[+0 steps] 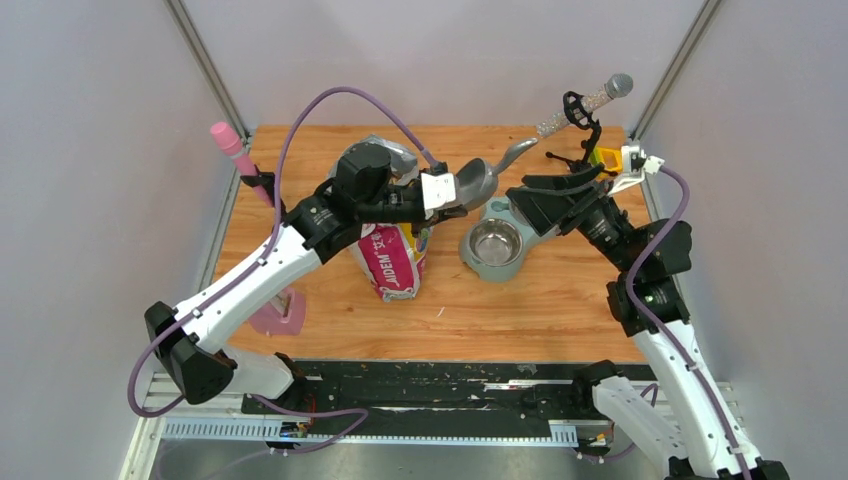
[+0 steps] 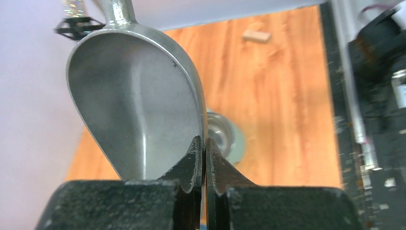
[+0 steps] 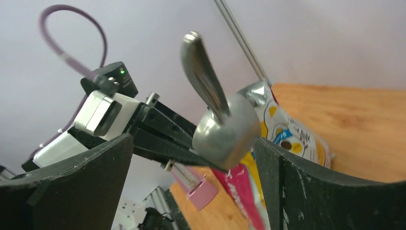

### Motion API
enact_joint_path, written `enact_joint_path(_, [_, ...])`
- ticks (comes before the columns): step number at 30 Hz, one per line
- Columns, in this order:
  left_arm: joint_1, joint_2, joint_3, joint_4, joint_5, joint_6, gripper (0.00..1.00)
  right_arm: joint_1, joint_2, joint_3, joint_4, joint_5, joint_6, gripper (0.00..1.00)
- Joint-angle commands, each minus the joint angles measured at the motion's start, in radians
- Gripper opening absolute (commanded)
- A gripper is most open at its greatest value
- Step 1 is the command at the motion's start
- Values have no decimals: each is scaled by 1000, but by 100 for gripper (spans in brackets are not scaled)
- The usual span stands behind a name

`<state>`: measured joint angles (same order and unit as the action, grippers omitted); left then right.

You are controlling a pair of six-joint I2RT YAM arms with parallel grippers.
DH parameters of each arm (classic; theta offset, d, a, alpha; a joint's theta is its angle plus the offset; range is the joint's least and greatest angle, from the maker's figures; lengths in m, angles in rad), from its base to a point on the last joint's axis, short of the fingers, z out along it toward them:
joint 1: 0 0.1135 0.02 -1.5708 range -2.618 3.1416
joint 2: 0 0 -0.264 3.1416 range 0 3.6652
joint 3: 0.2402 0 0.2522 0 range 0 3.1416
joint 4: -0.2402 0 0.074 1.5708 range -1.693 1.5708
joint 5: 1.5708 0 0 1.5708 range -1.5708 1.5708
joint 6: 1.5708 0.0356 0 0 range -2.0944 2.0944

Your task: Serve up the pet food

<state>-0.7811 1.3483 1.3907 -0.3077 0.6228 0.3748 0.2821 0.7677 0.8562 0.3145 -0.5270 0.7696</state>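
Item 1 – black rail (image 1: 420, 385), at 6 o'clock on the wooden table (image 1: 560, 300); tan specks on it, too small to name.
Item 2 – pink stand (image 1: 280, 312), at 8 o'clock, its pole leaning toward 11.
Item 3 – cartoon-cat bag (image 1: 392, 262), upright near the table's middle, its mouth hidden under the left arm.
Item 4 – steel bowl (image 1: 500, 268) in a grey-green holder, just beside the bag at its 3 o'clock, inside bare metal.
Item 5 – left gripper (image 2: 205, 141), fingers pressed together on the rim of the grey scoop (image 2: 139, 96). The scoop is held in the air at the bowl's 12 o'clock, hollow bare, handle toward 2.
Item 6 – right gripper (image 3: 191, 143), at the bowl's 2 o'clock, fingers spread wide and gripping nothing.
Item 7 – glitter wand (image 1: 590, 100) on a black clip, at 1 o'clock.
Pet food – its place cannot be told from these views.
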Motion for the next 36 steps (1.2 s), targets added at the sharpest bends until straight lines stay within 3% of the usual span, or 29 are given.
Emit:
enact_joint_path(1, [3, -31, 85, -137, -141, 378, 0, 5, -47, 80, -418, 59, 113, 100])
enact_joint_path(3, [3, -33, 105, -258, -152, 544, 0, 5, -87, 60, -444, 32, 100, 100])
enact_joint_path(8, [-17, -52, 101, -455, -244, 720, 0, 5, -154, 105, -623, 81, 32, 100])
enact_joint_path(14, [-46, -128, 16, -504, -190, 853, 0, 5, -117, 127, -769, 16, 36, 100])
enact_joint_path(21, [-83, -122, 17, -516, -160, 838, 0, 6, -39, 106, -728, -116, 76, 95])
enact_joint_path(28, [-133, -38, 73, -550, -257, 779, 0, 7, 12, 67, -646, -226, 110, 83])
enact_joint_path(36, [-160, 55, 129, -541, -310, 689, 0, 7, 22, 50, -716, -262, 115, 73])
